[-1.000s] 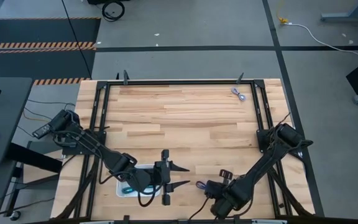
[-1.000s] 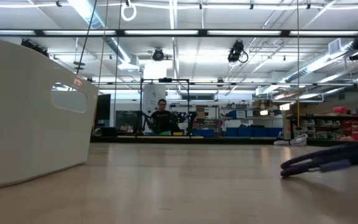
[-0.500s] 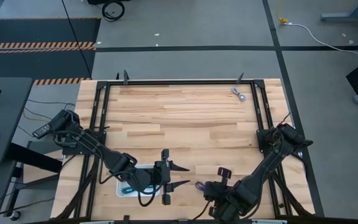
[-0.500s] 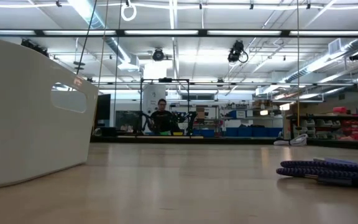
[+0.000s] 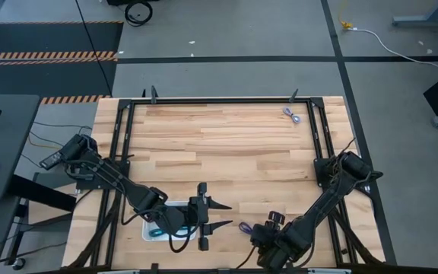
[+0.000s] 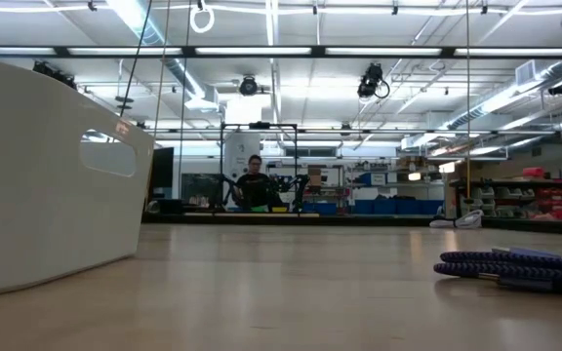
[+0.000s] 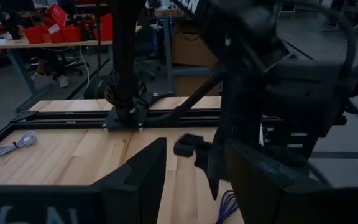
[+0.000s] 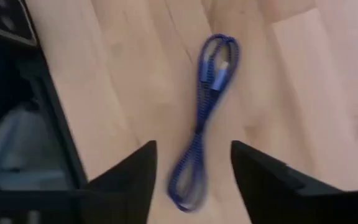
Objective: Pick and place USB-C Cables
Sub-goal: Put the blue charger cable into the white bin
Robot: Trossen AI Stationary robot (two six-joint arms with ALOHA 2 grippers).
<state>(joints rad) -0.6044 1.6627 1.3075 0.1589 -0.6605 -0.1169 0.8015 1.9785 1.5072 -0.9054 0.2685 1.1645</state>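
Right gripper (image 5: pixel 274 220) lifted slightly since half second ago, fingers spread, above purple cable (image 8: pixel 205 121) lying right of white tray (image 6: pixel 47 175). Left gripper (image 5: pixel 217 215) spread, just right of tray.

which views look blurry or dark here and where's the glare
Right wrist view: motion-smeared, the purple cable soft between the open right gripper fingers. Left wrist view: dim, the left gripper fingers open, near-black silhouettes, the right arm a dark blur. Low view: ceiling strip lights glare, the white tray looms out of focus. High view: evenly lit, sharp.
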